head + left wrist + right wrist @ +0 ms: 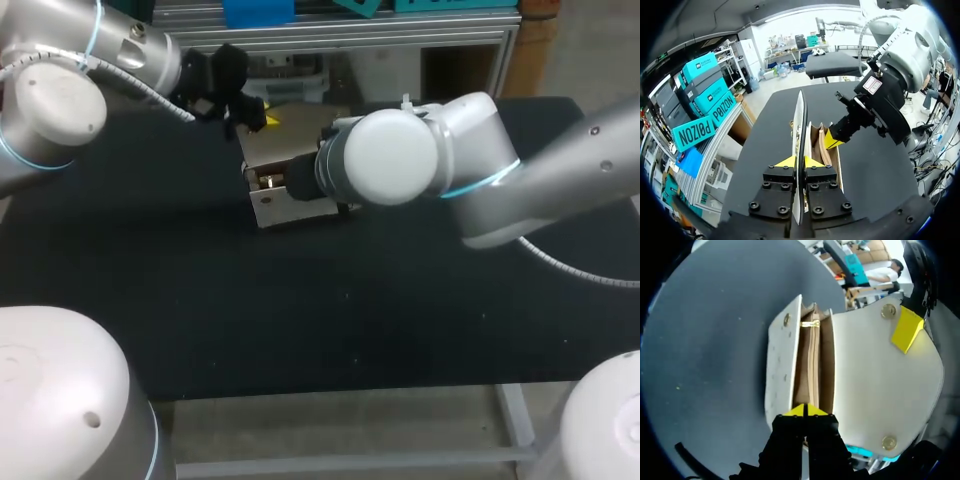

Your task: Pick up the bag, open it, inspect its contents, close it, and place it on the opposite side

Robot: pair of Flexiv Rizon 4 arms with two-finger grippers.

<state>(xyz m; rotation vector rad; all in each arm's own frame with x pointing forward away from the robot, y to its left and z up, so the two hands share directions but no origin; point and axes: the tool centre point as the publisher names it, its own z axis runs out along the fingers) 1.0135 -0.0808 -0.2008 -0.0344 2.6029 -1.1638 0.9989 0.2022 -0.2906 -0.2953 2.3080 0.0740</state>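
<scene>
From the head view: finds the bag at the far middle of the tabletop, flap thrown back, left gripper at the flap's far edge, right arm hiding the bag's right end. Looks crowded there; risks an arm-to-arm knock with any wide swing. From the left wrist view: shows the left gripper clamped on the flap, seen edge-on between the yellow tips, and the right gripper poised at the open mouth. Hangs on a thin pinch, so could let the flap slip and drop onto the right gripper; pulled further back, could tip or drag the bag instead. From the right wrist view: shows the right gripper closed tip to tip just over the tan pockets, nothing plainly pinched, with the flap spread beside and the left gripper's yellow tip at its far edge. Could snag the gold fitting or a pocket wall on withdrawal and haul the bag along; would get trapped under the flap if not clear of the mouth before closing.
</scene>
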